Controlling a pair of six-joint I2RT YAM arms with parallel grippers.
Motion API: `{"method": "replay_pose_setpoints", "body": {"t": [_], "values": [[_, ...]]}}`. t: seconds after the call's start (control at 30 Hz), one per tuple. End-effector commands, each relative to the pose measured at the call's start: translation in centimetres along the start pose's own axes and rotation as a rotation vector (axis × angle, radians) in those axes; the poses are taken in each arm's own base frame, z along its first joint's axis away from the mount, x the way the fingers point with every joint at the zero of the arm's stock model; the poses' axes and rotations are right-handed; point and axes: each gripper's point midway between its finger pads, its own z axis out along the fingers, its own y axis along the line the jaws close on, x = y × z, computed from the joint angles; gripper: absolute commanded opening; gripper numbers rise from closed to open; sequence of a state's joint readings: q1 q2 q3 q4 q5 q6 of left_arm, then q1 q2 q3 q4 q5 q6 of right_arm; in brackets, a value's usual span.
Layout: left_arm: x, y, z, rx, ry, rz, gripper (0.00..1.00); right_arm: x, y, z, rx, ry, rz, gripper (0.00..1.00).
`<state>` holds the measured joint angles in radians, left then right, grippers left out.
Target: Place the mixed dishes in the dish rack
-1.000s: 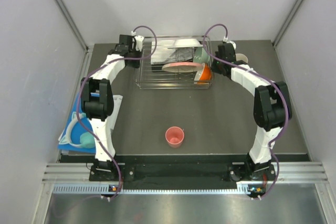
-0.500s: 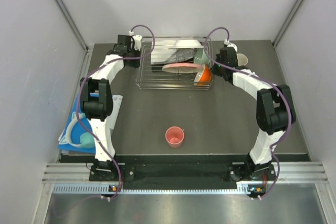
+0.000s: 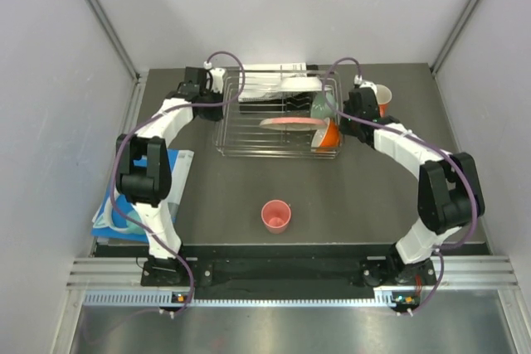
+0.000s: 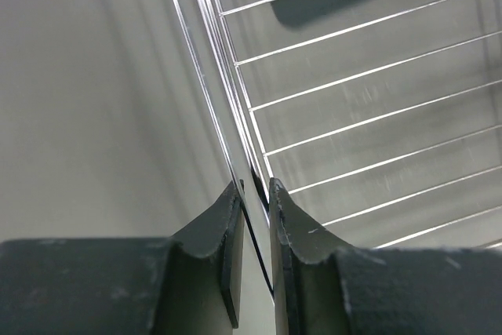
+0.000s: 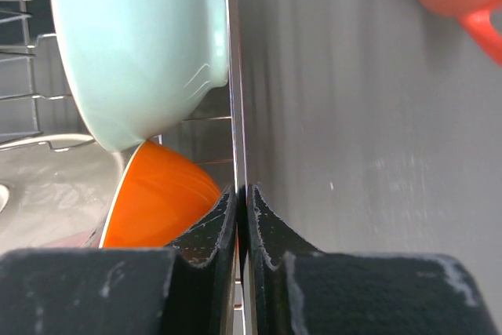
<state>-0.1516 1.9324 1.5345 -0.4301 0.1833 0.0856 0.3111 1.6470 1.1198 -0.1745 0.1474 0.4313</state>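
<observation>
Dark table; dish rack with bowls

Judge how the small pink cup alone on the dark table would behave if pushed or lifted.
The pink cup stands upright, so a high push might tip it. Round and handleless, it would likely roll once down. Small, so probably light.

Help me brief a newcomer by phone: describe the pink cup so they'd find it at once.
On the dark table, the rack sits at the far side. Toward the near edge, in front of the rack, the pink cup stands upright, alone. Unlike the orange mug right of the rack, it has no handle.
</observation>
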Motion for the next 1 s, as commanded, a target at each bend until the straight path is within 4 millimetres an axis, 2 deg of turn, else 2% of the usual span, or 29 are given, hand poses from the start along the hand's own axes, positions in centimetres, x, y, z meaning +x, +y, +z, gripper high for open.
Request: {"method": "replay_pose_setpoints", "body": {"t": [0.0,0.1,0.33,0.57,0.7,0.9,0.97], "values": [[-2.8,-4.3,-5.6,0.143,-0.122,0.083,0.00,-4.6,2.1,-3.8,-0.073,-0.164,0.024,0.00],[-2.4,-4.8,-6.8,0.149,-0.131,0.086,0.00,-3.9,1.9,-4.7,-0.075,-0.164,0.020,0.00],[-0.8,-6.2,-8.0,0.181,-0.106,0.079,0.00,-2.2,0.9,-6.2,-0.060,-0.145,0.018,0.00],[2.2,-7.9,-8.2,0.208,-0.055,0.078,0.00,0.2,-0.2,-7.0,-0.054,-0.116,0.032,0.00],[3.8,-8.4,-8.5,0.214,-0.033,0.069,0.00,0.6,-0.4,-7.4,-0.055,-0.113,0.041,0.00],[4.6,-8.2,-8.4,0.206,-0.010,0.068,0.00,1.7,-0.9,-7.1,-0.029,-0.083,0.041,0.00],[4.7,-8.2,-8.4,0.203,-0.003,0.068,0.04,1.7,-1.1,-7.2,-0.021,-0.081,0.041,0.00]]}}
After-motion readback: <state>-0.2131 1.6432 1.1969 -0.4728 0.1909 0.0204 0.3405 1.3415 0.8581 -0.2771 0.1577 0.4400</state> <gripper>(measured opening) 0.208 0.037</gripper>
